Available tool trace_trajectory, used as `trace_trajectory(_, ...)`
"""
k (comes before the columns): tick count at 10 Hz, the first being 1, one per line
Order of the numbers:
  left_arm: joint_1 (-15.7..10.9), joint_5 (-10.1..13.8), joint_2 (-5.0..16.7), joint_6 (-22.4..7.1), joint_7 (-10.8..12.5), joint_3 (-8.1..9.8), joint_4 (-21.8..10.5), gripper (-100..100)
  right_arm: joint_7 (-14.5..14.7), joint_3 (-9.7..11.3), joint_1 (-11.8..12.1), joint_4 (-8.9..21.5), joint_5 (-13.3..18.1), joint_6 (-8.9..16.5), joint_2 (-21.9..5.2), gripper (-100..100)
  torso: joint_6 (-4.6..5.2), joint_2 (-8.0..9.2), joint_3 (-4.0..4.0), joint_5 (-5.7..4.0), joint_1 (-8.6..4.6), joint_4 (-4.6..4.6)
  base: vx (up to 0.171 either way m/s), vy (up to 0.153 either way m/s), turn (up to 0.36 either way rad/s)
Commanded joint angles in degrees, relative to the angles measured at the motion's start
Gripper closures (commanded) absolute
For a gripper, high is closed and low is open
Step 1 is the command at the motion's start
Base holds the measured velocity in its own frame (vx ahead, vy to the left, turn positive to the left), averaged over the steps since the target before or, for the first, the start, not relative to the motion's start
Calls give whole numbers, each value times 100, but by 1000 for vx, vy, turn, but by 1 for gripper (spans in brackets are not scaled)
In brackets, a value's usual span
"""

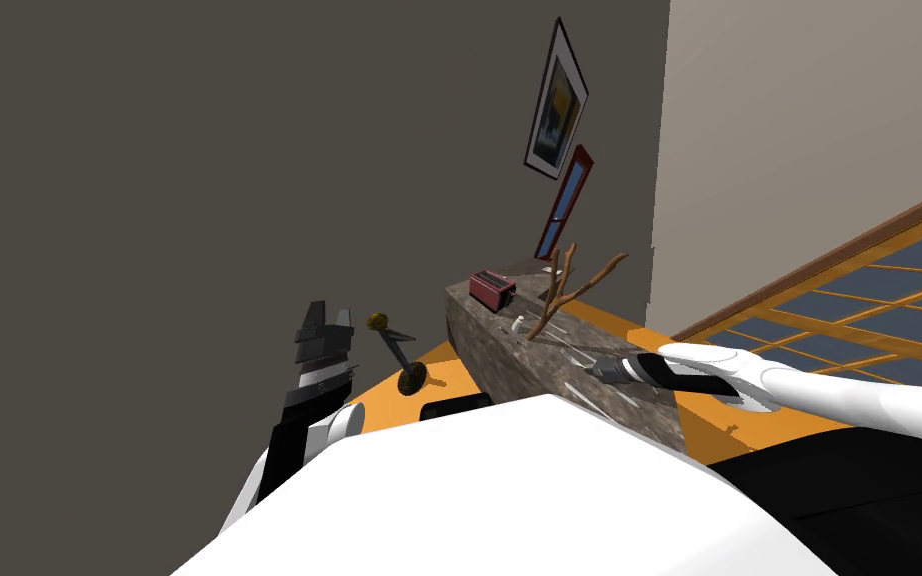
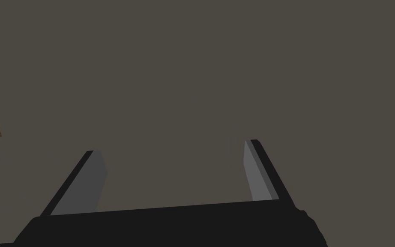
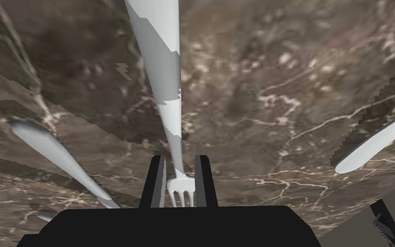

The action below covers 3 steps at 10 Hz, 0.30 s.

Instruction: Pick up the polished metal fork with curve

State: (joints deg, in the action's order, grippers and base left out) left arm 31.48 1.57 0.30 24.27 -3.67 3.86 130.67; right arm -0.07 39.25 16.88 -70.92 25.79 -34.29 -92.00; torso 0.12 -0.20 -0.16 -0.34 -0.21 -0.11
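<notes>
The fork [image 3: 166, 85] is pale grey metal with a long handle that widens away from my hand, and it lies on a brown marbled counter [image 3: 303, 77]. My right gripper [image 3: 179, 171] has its two fingers open on either side of the fork's neck, just above the tines. From the head camera, the right gripper [image 1: 599, 370] reaches over the near end of the counter [image 1: 509, 350]. My left gripper [image 1: 324, 330] is raised at my left side; its fingers [image 2: 91, 171] stand wide apart and hold nothing.
Two other pale utensils lie on the counter, one handle [image 3: 59, 158] on one side of the fork and another [image 3: 372, 146] on the other. A red toaster [image 1: 491, 289] and a bare branch [image 1: 569, 290] stand further along. A black stand with a yellow knob [image 1: 394, 350] is on the orange floor.
</notes>
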Motion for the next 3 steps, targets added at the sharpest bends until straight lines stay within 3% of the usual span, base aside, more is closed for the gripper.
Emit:
trace_trajectory(1,0,0,0,0,0,0,0,0,-57,-14,-5,-80,-44,-79,-168,100,0,0,0,0,0,0,-3,11,-73)
trace_trajectory(2,0,0,0,0,0,0,0,0,-41,-9,-10,-46,-26,-54,-114,100,2,2,1,1,3,0,-3,3,-16)
trace_trajectory(3,0,0,0,0,0,0,0,0,-48,-12,-11,-48,-30,-68,-128,0,0,2,1,-4,0,-1,0,0,0)
